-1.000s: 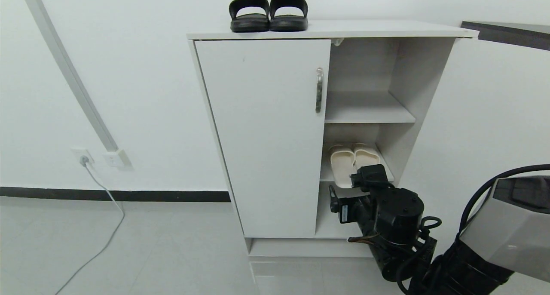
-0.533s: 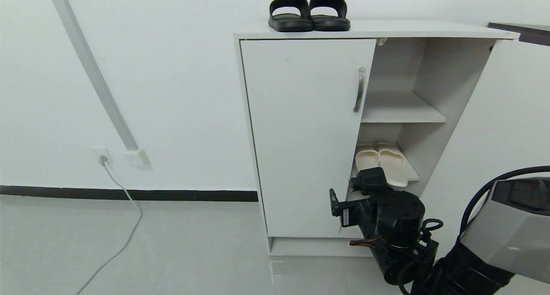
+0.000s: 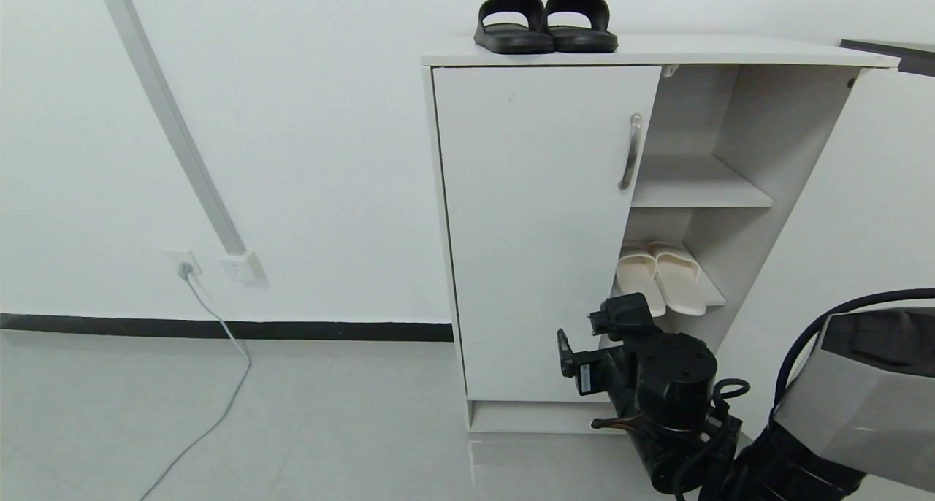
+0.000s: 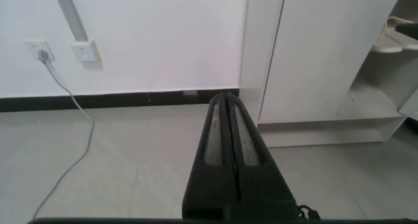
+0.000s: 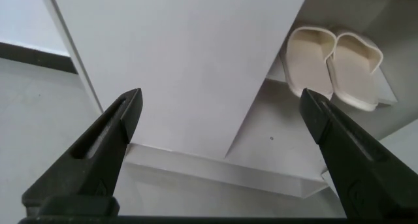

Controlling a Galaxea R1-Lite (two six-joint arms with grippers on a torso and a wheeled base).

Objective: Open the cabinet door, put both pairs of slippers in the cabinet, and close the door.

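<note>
A pair of black slippers (image 3: pixel 546 22) sits on top of the white cabinet (image 3: pixel 730 50). Its left door (image 3: pixel 540 231) with a metal handle (image 3: pixel 630 153) is closed. The right door (image 3: pixel 840 216) stands open. A pair of cream slippers (image 3: pixel 661 277) (image 5: pixel 339 67) lies on the middle shelf inside. My right gripper (image 5: pixel 220 98) is open and empty, low in front of the cabinet's lower opening, apart from the slippers. My left gripper (image 4: pixel 226 100) is shut on nothing, low over the floor to the left of the cabinet.
A wall socket with a grey cable (image 3: pixel 186 271) and a slanting grey conduit (image 3: pixel 168 114) are on the wall at the left. Open floor (image 3: pixel 256 413) spreads left of the cabinet. A dark ledge (image 3: pixel 887 48) shows at the far right.
The head camera has swung left, so the cabinet sits further right in the picture. The cream slippers stay on their shelf, and the right arm has moved only slightly.
</note>
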